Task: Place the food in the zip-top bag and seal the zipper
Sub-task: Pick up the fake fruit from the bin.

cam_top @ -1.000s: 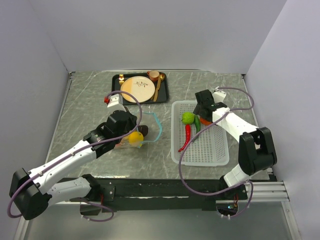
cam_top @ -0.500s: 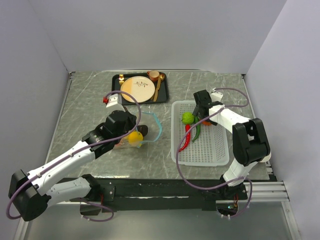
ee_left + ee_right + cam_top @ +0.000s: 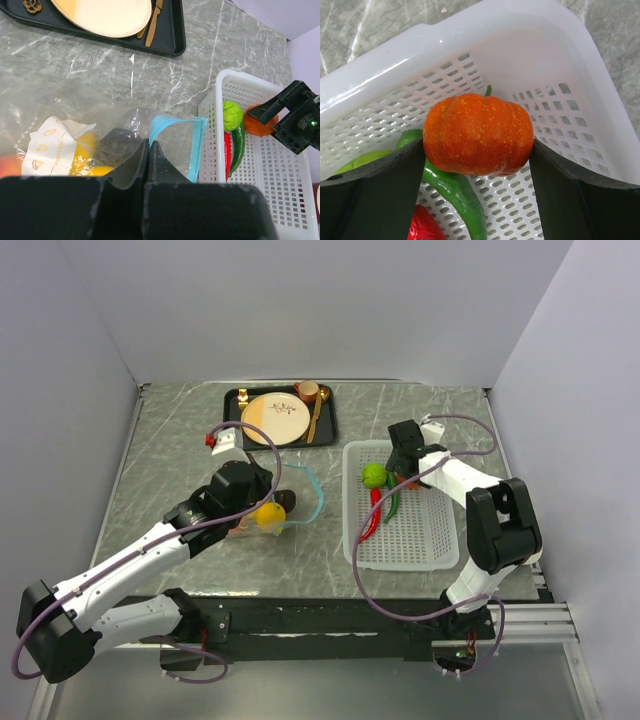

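Observation:
My left gripper [image 3: 283, 502] is shut on the rim of the clear zip-top bag [image 3: 75, 107], pinching its light blue zipper [image 3: 196, 150] and holding the mouth open toward the basket. A yellow lemon [image 3: 270, 515] lies in the bag behind the white label [image 3: 55, 145]. My right gripper [image 3: 405, 468] is down in the far corner of the white basket [image 3: 420, 540]. Its two fingers press both sides of an orange ribbed fruit [image 3: 477, 132]. Beside it lie a round green vegetable [image 3: 375, 476], a red chili [image 3: 374, 515] and a green chili [image 3: 460, 195].
A black tray [image 3: 235, 430] at the back holds a cream-and-tan plate [image 3: 276, 418], a gold utensil and a small cup. The basket's walls [image 3: 420, 50] stand close around my right gripper. The bag's open mouth lies just left of the basket.
My right gripper has come down a little and settled round the orange fruit. My left gripper and the bag have stayed in place.

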